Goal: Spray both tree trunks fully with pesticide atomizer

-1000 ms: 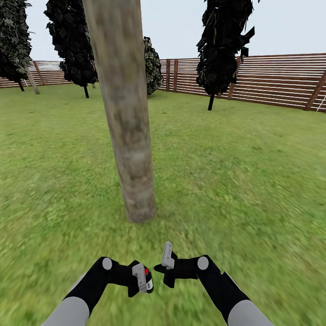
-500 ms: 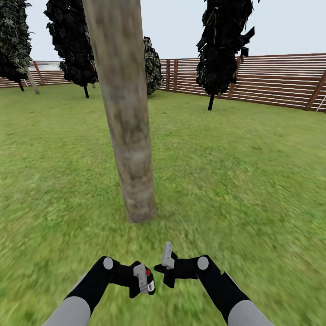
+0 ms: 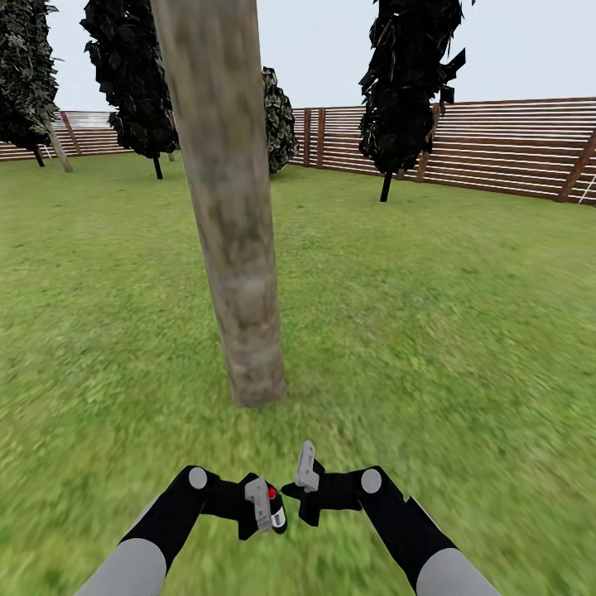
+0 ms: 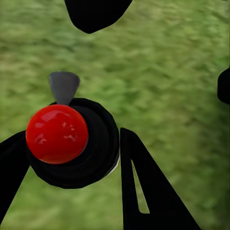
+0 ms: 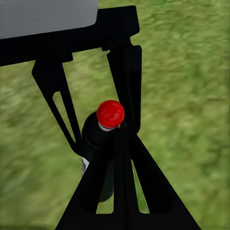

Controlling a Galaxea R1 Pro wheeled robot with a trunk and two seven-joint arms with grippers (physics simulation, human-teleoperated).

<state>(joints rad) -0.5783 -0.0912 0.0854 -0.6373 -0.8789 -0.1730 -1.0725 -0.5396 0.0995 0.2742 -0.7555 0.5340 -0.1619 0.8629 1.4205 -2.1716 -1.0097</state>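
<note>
Holding the pesticide atomizer (image 3: 271, 507) in the left gripper (image 3: 263, 507), jaws clamped round its black body, red cap up. The tree trunk (image 3: 236, 248) stands just ahead, slightly left. Can't tell how the right gripper (image 3: 307, 469) jaws sit.

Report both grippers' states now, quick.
Left gripper: shut on the black pesticide atomizer with the round red cap.
Right gripper: holds nothing; open or shut cannot be told.
</note>
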